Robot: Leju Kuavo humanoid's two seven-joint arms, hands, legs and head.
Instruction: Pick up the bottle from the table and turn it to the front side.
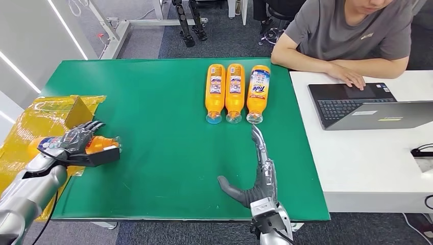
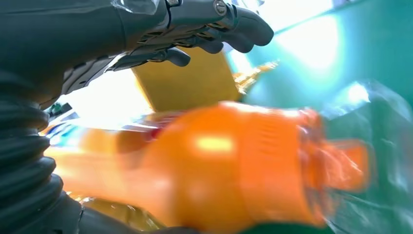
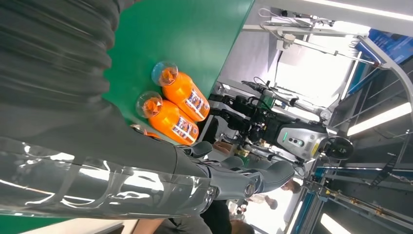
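My left hand [image 1: 76, 140] grips an orange bottle [image 1: 99, 144] at the table's [image 1: 153, 102] near-left edge; it is picked up but unturned. My right hand [image 1: 258, 173] hovers open and empty, fingers extended toward three bottles [image 1: 235, 92] lying far right.

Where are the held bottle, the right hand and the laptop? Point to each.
held bottle [image 1: 102, 143]: head view, orange body past the left hand's fingers.
right hand [image 1: 258, 176]: head view, middle of the palm.
laptop [image 1: 352, 104]: head view, keyboard.
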